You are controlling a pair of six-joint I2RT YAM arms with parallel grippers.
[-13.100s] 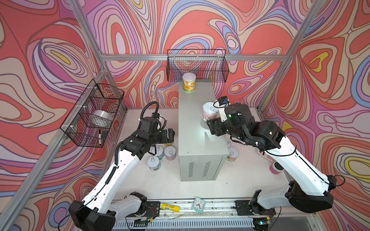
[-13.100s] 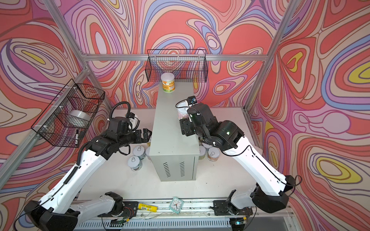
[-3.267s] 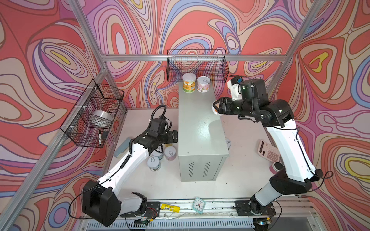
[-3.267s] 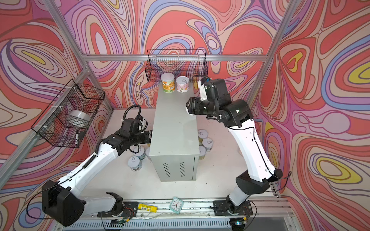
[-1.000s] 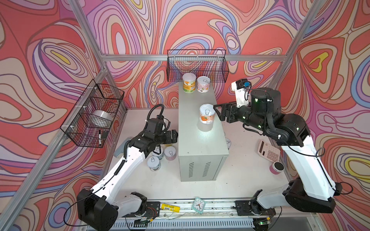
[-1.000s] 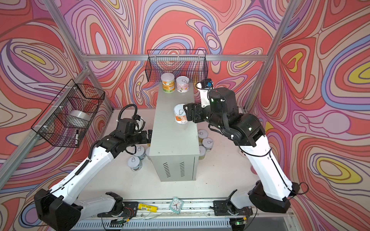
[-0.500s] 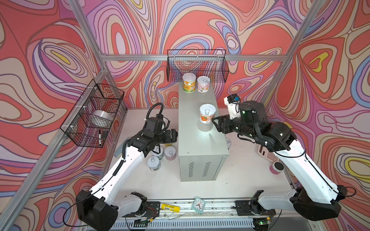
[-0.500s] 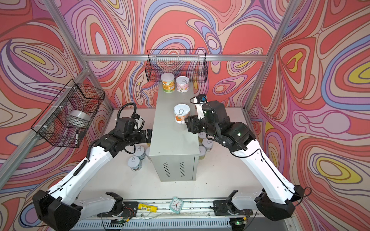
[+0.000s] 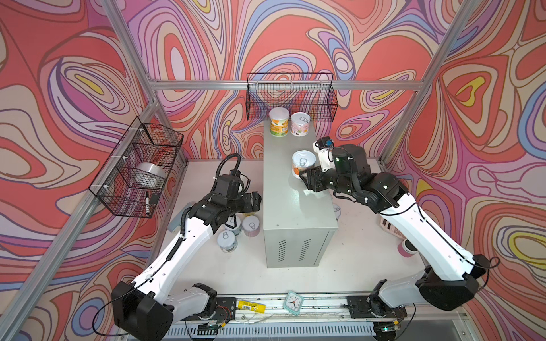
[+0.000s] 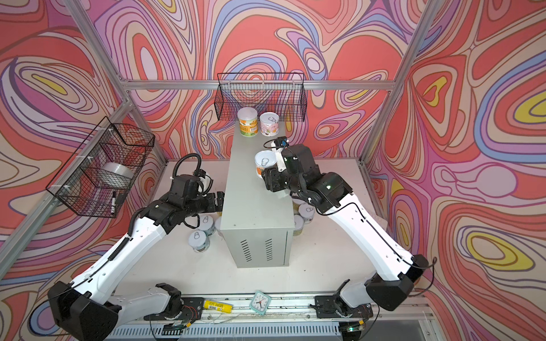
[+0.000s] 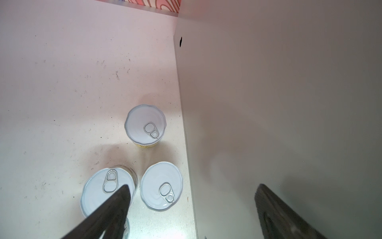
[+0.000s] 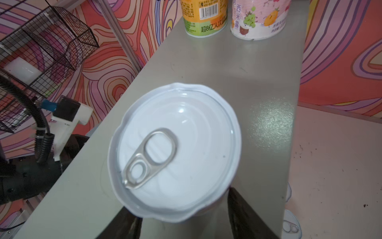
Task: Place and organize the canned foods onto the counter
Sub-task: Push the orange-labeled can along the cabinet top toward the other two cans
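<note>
The right gripper (image 9: pixel 306 177) is set about a can (image 9: pixel 302 161), fingers (image 12: pixel 241 217) flanking its base, a grip not determinable beneath the lid, the can standing upright mid-counter (image 9: pixel 295 212), two cans (image 9: pixel 279 121) at its far end; the left gripper (image 9: pixel 255 201) is held spread over four cans (image 11: pixel 145 124) beside the counter.

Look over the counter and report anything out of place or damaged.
The can by the right gripper is alone midway along the counter, apart from the orange-and-green can and pink can paired at the back. In the right wrist view its lid rim looks wavy, perhaps dented. Nothing spilled.
</note>
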